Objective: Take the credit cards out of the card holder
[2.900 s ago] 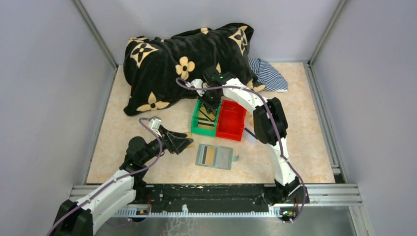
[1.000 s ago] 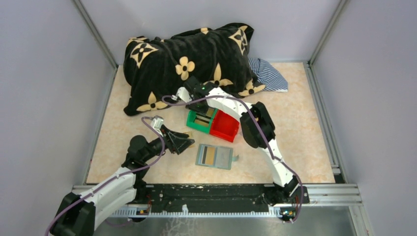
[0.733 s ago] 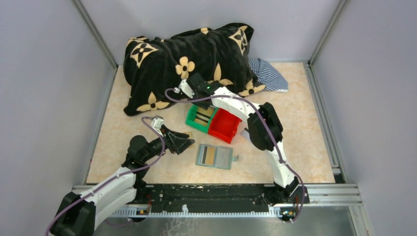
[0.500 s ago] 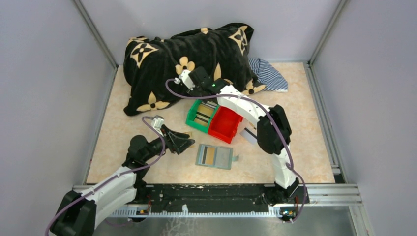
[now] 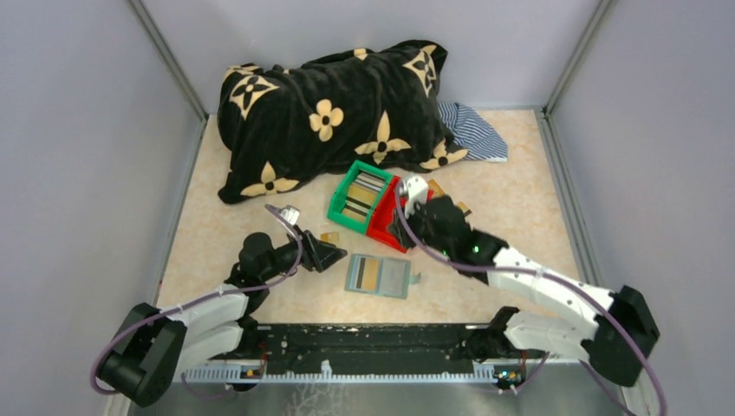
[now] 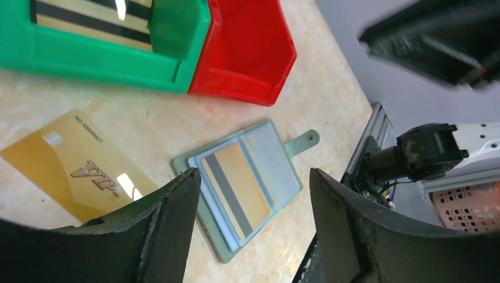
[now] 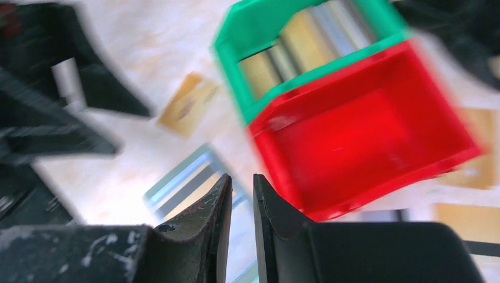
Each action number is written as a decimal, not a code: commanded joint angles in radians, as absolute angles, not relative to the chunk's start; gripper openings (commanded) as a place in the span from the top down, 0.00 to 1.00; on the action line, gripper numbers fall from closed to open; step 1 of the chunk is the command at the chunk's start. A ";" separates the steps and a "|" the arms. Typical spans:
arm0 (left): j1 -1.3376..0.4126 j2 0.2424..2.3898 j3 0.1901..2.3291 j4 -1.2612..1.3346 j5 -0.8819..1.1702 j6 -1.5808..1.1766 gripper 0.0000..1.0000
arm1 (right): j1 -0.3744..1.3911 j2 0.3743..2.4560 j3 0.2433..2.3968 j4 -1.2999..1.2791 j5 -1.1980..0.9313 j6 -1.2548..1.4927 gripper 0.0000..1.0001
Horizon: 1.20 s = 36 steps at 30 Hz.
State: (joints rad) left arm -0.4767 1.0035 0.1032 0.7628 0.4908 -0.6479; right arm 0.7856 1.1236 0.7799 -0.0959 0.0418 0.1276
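Card holder (image 5: pixel 379 276) open flat, one credit card (image 6: pixel 236 188) inside, left end effector (image 5: pixel 336 255) apart, right end effector (image 7: pixel 241 186) nearly together

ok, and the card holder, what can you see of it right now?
The card holder is a flat, soft-looking grey-green wallet. It lies opened out on the table, on the near side of the red bin. A small closure tab with a stud sticks out from one edge. Inside are see-through pockets: one holds a gold card with a black stripe, the other looks empty. Nothing grips or covers it. A loose gold card lies beside it, apart.
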 commanded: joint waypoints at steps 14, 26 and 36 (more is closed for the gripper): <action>-0.729 1.069 0.120 0.688 0.250 -0.563 0.33 | 1.135 1.134 0.543 0.004 0.200 0.469 0.50; -0.724 0.888 0.137 0.316 -0.136 -0.733 0.42 | 1.172 1.523 0.903 -0.162 0.258 0.504 0.27; -0.719 0.857 0.155 0.302 -0.178 -0.750 0.42 | 1.190 1.568 0.968 -0.182 0.402 0.586 0.32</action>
